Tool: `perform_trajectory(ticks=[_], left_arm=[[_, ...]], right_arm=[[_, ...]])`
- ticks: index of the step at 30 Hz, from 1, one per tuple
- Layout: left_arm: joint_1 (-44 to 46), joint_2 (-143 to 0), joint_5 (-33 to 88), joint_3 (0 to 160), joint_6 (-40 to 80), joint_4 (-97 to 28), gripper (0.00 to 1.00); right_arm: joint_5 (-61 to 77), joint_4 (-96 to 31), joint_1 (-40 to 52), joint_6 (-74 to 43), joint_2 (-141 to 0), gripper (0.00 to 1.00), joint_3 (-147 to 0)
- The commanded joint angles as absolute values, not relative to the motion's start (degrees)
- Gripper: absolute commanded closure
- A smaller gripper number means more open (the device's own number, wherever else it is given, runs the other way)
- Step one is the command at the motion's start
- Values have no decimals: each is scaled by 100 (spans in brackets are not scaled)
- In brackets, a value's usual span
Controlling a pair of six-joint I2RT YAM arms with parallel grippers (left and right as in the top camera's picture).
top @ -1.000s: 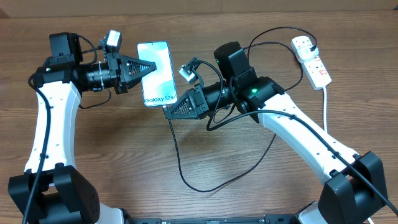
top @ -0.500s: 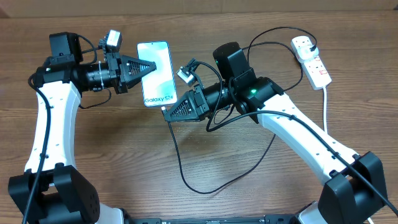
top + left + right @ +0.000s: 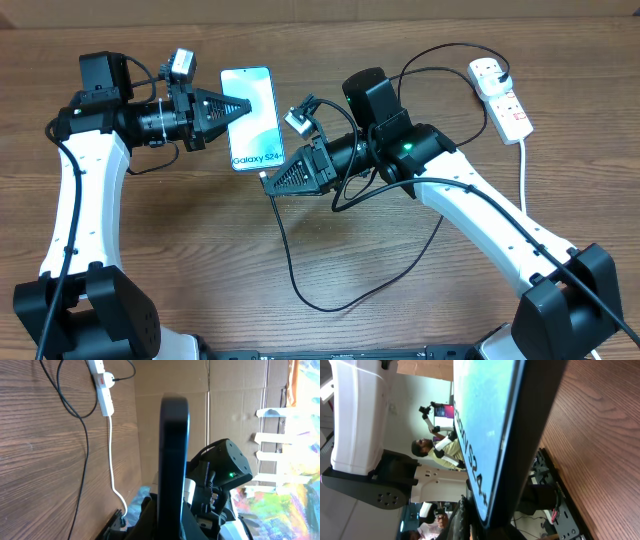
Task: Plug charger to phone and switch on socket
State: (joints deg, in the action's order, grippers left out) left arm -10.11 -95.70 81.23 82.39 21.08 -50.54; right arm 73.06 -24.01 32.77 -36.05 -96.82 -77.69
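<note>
The phone [image 3: 255, 112], with a light blue screen and "Galaxy S24" text, is held off the table by my left gripper [image 3: 241, 108], which is shut on its left edge. In the left wrist view the phone [image 3: 174, 455] shows edge-on. My right gripper [image 3: 268, 180] is shut on the connector tip of the charger [image 3: 288, 250], right at the phone's lower end; the phone's screen [image 3: 482, 425] fills part of the right wrist view. The black cable loops over the table to the plug [image 3: 504, 78] in the socket [image 3: 503, 98], a white power strip at the far right.
The power strip's thick white cord [image 3: 524, 175] runs down the right side, and also shows in the left wrist view [image 3: 111, 455]. The charger cable's loop [image 3: 400, 270] lies on the wood in front of the right arm. Cardboard backs the table.
My right gripper has stayed at the phone's lower end. The left gripper and phone have not moved.
</note>
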Motion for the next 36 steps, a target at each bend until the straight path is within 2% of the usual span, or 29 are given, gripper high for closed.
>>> perform_trajectory(ticks=[1,36], left_arm=[[-961,-9557,8390,8252,2191,-5030,96],[-961,-9557,8412,8252,2189,-5072,96]], right_arm=[[7314,-2338,3317,-3627,-9568,96,-7883],[6958,-2104,3317,-3909,-9570,96,-7883]])
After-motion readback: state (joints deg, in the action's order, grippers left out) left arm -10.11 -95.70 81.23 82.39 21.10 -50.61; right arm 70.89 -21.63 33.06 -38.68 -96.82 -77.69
